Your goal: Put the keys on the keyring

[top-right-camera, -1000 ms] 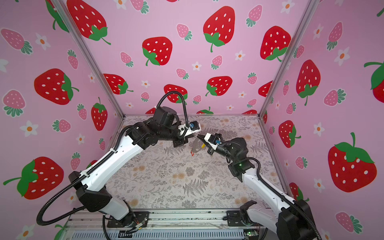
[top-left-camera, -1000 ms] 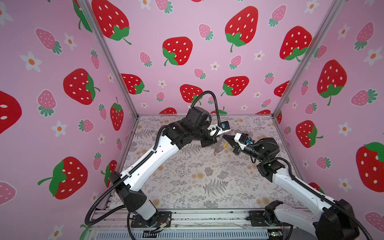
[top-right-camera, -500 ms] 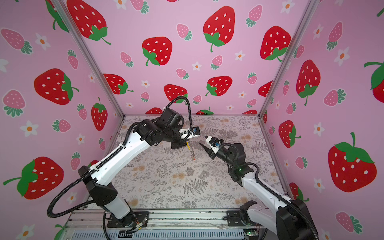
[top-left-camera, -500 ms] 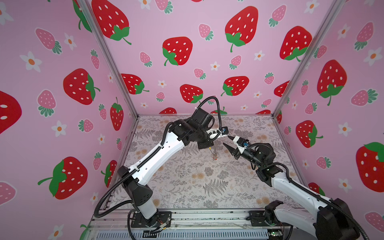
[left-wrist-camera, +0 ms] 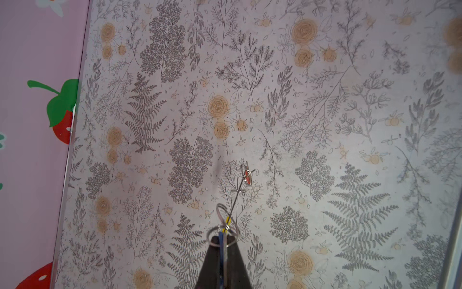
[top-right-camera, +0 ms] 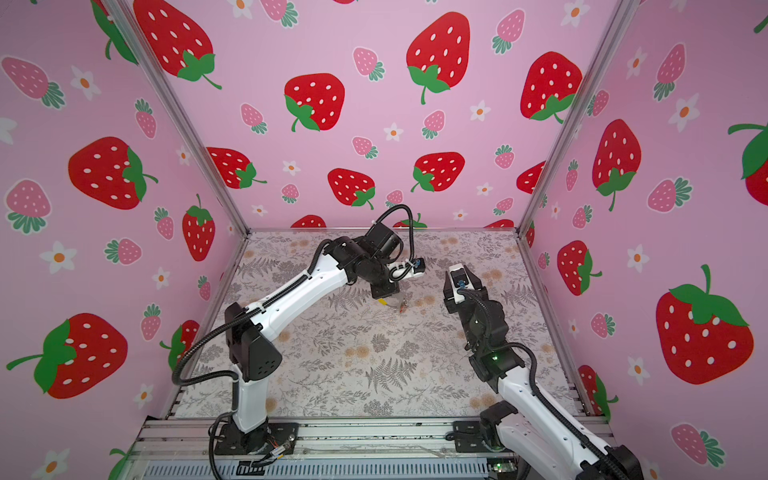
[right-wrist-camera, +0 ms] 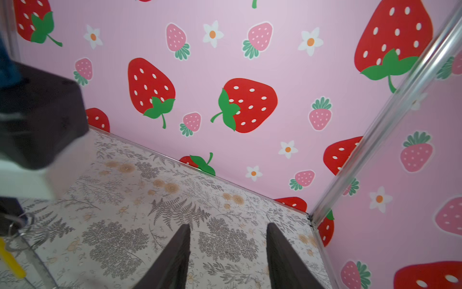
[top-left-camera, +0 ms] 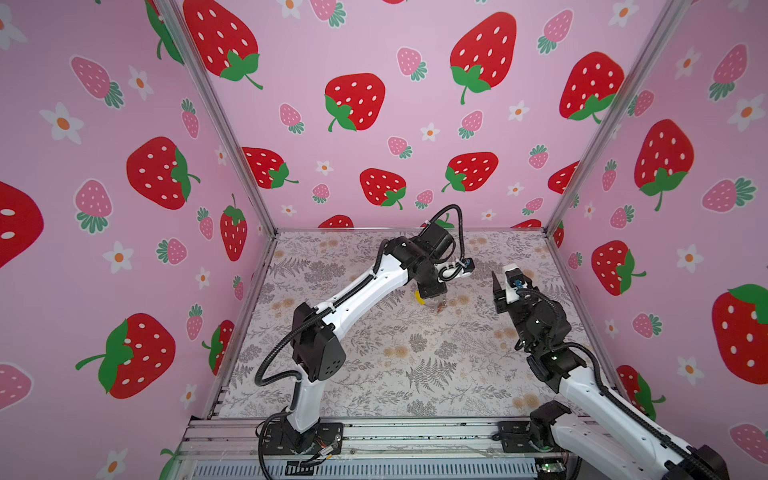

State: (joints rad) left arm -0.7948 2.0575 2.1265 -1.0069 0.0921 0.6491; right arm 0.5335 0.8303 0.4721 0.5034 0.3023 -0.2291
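Here, left gripper (left-wrist-camera: 223, 247) clamped on keyring (top-left-camera: 419, 298), blue tag (left-wrist-camera: 221, 239) half hidden, right gripper (right-wrist-camera: 228, 226) parted, empty.

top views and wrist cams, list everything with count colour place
keyring: one, thin grey hoop with a yellow section, hanging from the left gripper
red-tag key: one, red tag, on the hoop, opposite the gripper
blue-tag key: one, blue tag, between the left gripper's fingers
mat: one, grey floral print, cell floor
walls: three, pink with strawberries, around the mat
left gripper: one, black, shut on the keyring, mid-mat
right gripper: one, black, open and empty, right of the keyring
left arm, right arm: two, white and black, from the near edge
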